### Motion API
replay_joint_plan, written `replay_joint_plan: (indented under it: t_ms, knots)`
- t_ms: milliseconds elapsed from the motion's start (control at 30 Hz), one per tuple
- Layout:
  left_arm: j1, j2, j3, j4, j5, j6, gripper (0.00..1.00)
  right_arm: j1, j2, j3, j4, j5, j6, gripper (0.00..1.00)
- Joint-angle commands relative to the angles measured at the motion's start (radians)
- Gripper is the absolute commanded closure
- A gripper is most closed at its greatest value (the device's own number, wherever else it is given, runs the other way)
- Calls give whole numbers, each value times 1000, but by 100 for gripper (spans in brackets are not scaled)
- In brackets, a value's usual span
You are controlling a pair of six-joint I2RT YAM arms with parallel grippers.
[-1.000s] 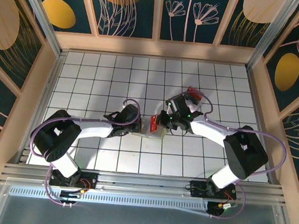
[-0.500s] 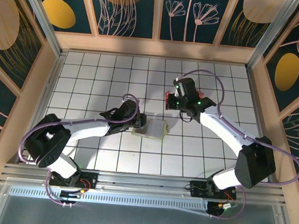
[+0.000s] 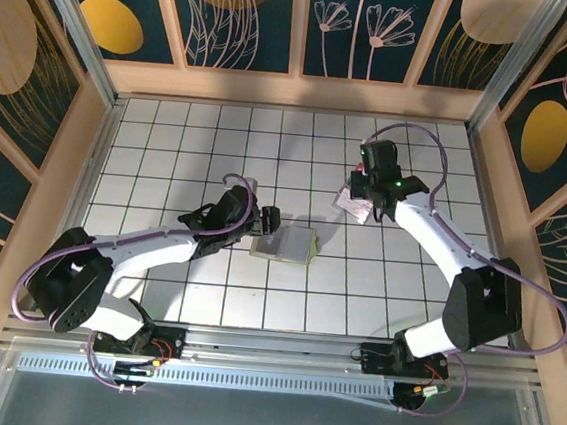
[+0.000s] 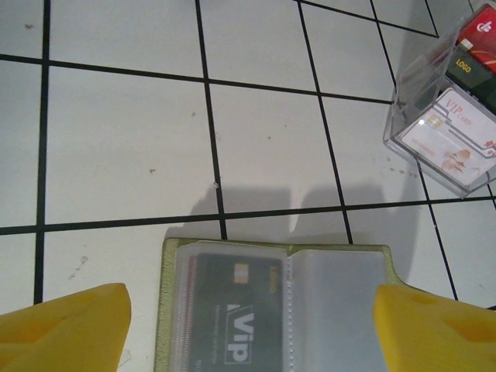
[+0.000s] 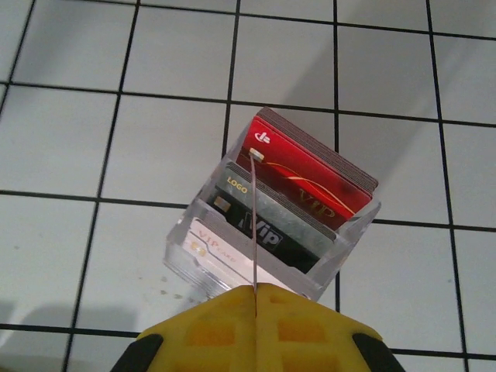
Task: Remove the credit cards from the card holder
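The card holder (image 3: 290,244) lies open on the tiled table, its yellow-green rim (image 4: 165,310) showing around clear sleeves. A dark VIP credit card (image 4: 232,318) sits in the left sleeve; the right sleeve looks empty. My left gripper (image 4: 252,301) is open, with one yellow finger (image 4: 66,325) on each side of the holder and touching nothing. My right gripper (image 5: 254,291) is shut on a credit card (image 5: 253,225) seen edge-on. It holds that card above a clear acrylic card stand (image 5: 271,232).
The clear stand (image 3: 353,208) stands right of the holder and holds a red, a dark and a white card in its slots. It also appears in the left wrist view as the stand (image 4: 446,116) at top right. Wooden walls ring the table.
My left gripper has opened and let go of the holder. My right arm has carried its card back and to the right, from the holder to above the clear stand.
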State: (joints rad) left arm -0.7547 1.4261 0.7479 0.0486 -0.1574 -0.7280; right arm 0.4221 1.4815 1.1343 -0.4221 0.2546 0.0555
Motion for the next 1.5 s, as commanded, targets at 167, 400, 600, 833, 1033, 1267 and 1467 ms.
replay_joint_plan:
  t_ms: [167,400,600,833,1033,1267,1467]
  knots:
    - [2,-46,-23,10,-79,-13,5,-17,106,62,71,86,-278,100]
    - [2,-62,-44,17,-98,-24,2,-48,207,147,58,105,-330,100]
    - [2,-68,-51,27,-104,-30,2,-68,253,184,71,83,-385,100]
    - [2,-75,-51,19,-116,-27,1,-79,273,199,68,68,-455,100]
    - [2,-76,-50,14,-122,-27,1,-89,260,185,73,15,-473,100]
    - [2,-82,-47,6,-129,-25,2,-103,254,162,60,-89,-476,100]
    - [2,-90,-47,0,-136,-24,2,-121,281,165,39,-91,-479,100]
